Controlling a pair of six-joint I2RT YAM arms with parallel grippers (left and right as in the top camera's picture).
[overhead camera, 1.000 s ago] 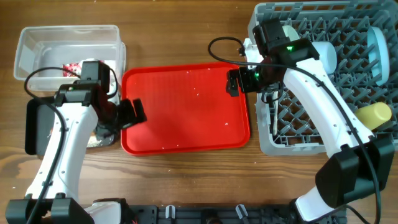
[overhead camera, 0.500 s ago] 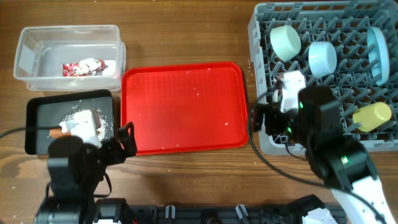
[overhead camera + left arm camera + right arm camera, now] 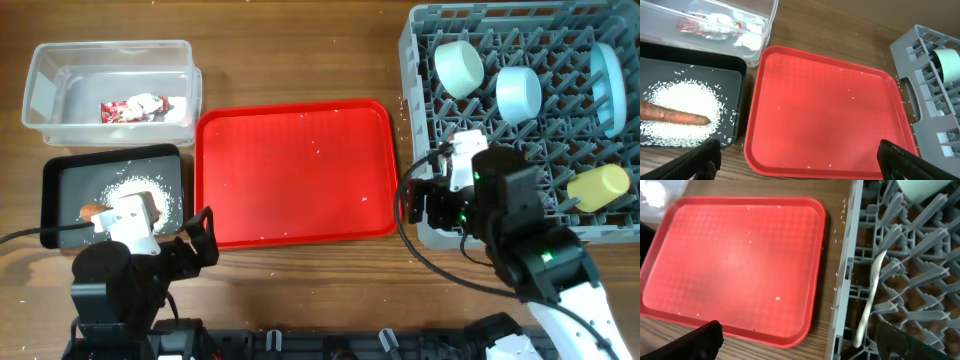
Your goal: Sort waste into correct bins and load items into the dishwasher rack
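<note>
The clear tub holds the red-and-white wrapper and paper wads. The black tray holds rice scraps and the carrot stick. The grey rack holds the green bowl, blue bowl, blue plate on edge, yellow cup and white spoon. My left gripper is open and empty over the red tray's front edge. My right gripper is open and empty, between the red tray and the rack's front left corner.
The flat red tray lies between the bins and the rack, bare but for a few rice grains. Wooden table shows in front of it. Both arm bases stand at the front edge.
Both arms have drawn back toward the front edge. The left arm covers less of the black tray and the right arm has left the rack's far left corner.
</note>
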